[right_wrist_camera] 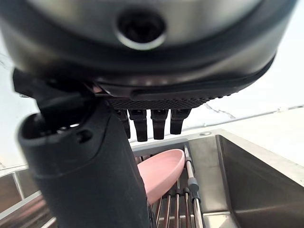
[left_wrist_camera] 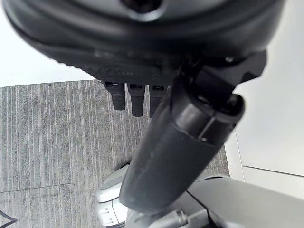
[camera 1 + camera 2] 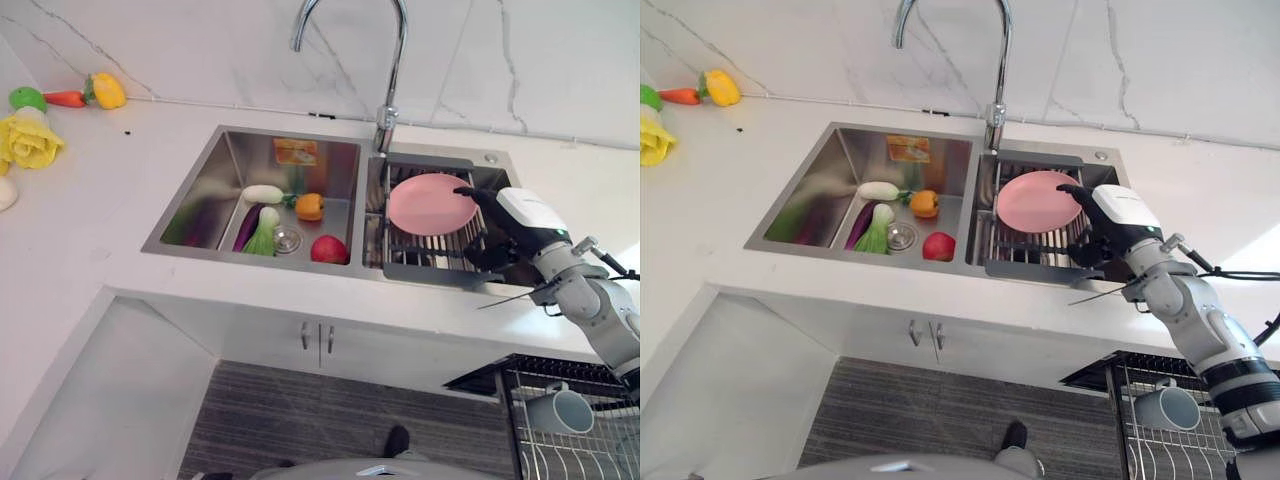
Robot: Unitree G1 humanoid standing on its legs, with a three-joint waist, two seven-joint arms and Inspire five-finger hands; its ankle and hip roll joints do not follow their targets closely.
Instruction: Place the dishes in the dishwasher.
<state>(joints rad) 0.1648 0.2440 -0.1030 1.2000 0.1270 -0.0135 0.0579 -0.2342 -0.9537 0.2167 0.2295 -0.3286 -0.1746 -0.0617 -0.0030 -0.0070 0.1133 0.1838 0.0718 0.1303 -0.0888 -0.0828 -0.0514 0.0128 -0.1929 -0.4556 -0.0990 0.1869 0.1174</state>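
Pink plate [image 3: 430, 203] leans on the sink rack [image 3: 432, 262], just left of the right hand [image 3: 520, 222]; fingers [image 1: 152, 124] seemingly straight, holding nothing.

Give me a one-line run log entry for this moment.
right hand: open, at pink plate | plate: on drying rack in right sink basin, not gripped | left hand: idle, open, over floor | dishwasher rack: holds mug

The right hand [image 3: 1108, 222] reaches with straight fingers beside the pink plate [image 3: 1037, 201] in the sink rack [image 3: 1025, 250].
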